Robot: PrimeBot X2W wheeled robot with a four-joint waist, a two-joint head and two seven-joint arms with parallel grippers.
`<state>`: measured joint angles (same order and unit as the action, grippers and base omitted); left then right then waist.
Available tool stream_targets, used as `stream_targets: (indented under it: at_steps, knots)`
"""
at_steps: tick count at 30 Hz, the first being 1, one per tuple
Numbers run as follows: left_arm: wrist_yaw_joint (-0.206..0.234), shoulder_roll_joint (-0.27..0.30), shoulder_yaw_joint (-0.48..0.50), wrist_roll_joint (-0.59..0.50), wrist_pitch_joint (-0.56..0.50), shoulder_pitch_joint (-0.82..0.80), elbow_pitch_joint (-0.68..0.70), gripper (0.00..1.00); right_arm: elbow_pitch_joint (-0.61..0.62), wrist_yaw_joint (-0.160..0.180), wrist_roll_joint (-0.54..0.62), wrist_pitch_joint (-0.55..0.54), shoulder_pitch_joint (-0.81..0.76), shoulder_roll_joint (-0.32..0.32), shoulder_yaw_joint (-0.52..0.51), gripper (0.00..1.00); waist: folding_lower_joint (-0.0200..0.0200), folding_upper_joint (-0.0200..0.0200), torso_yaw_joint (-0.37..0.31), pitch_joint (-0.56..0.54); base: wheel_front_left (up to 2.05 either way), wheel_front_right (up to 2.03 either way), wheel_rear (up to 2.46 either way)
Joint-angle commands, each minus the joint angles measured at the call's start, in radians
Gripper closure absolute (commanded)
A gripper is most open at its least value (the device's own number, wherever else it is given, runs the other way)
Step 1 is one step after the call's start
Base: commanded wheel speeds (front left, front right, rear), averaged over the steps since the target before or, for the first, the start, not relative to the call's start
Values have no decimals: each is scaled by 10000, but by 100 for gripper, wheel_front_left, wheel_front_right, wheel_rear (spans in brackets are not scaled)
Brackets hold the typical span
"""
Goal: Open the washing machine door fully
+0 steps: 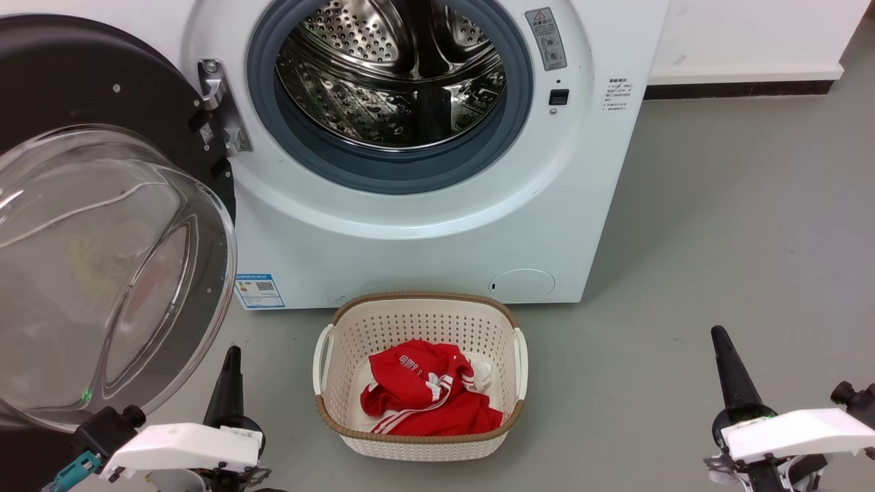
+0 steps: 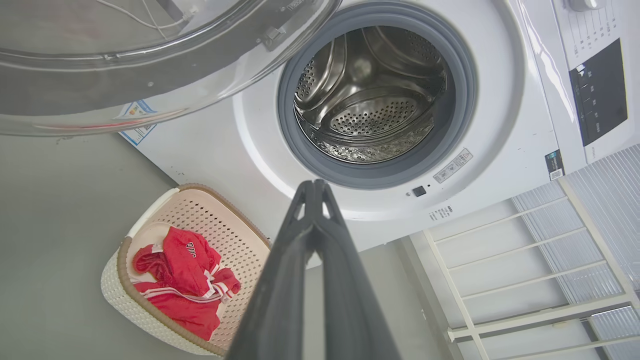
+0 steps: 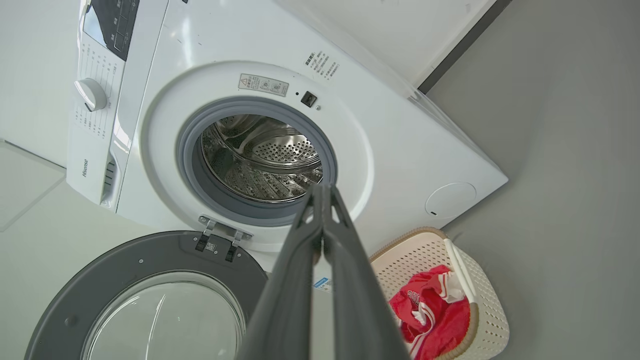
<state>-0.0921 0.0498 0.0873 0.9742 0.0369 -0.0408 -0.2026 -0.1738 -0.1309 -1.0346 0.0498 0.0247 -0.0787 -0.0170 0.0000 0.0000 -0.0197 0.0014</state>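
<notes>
The washing machine door (image 1: 82, 89) is swung wide open to the left of the white machine, its black ring and bulging clear glass bowl (image 1: 102, 273) facing me. The door also appears in the right wrist view (image 3: 125, 265), hanging on its hinge (image 3: 220, 240), and along the top of the left wrist view (image 2: 125, 85). The steel drum mouth (image 1: 389, 82) is uncovered. My left gripper (image 1: 231, 359) sits low, just right of the glass bowl, fingers shut and holding nothing. My right gripper (image 1: 719, 339) is at the lower right, shut and holding nothing, far from the door.
A cream laundry basket (image 1: 509, 321) with red clothing (image 1: 424, 396) stands on the grey floor in front of the machine, between my arms. A white wall with a dark skirting runs at the back right. A white rack (image 2: 525, 260) stands beside the machine.
</notes>
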Motion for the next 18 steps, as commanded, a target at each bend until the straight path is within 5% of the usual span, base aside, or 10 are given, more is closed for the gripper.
stream_targets:
  at_steps: [1,18]
  knots:
    - [-57,23,42,308,-76,-242,47,100,39,0,-345,-81,234,-70,-32,100,0,0,5,0,0,0,0]
    - [-165,19,114,2201,-531,-402,-99,100,-187,1,-2163,-457,437,-69,-187,100,0,0,53,4,0,0,0]
